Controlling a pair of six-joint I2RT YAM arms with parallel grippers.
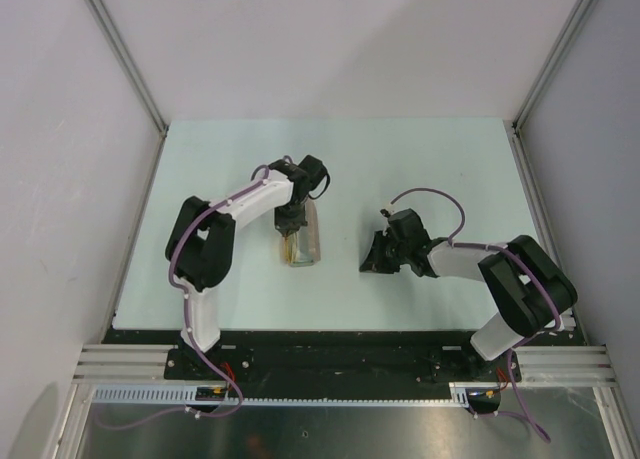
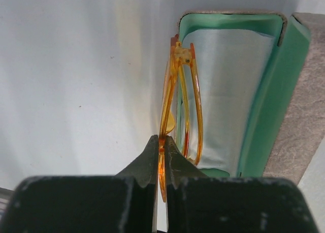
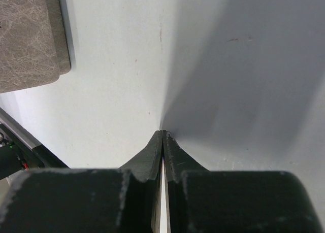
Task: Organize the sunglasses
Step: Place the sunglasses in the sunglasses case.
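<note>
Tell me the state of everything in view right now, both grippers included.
sunglasses: folded, held edge-on at the case's edge
case: open
cloth: lying inside the case
left gripper: shut on the sunglasses
right gripper: shut, empty

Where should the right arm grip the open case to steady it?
Likely the case by its grey long-side wall, right gripper coming from the side away from the sunglasses: that edge is straight and bare, while the left gripper holds the frame at the other side. Open the jaws first.
</note>
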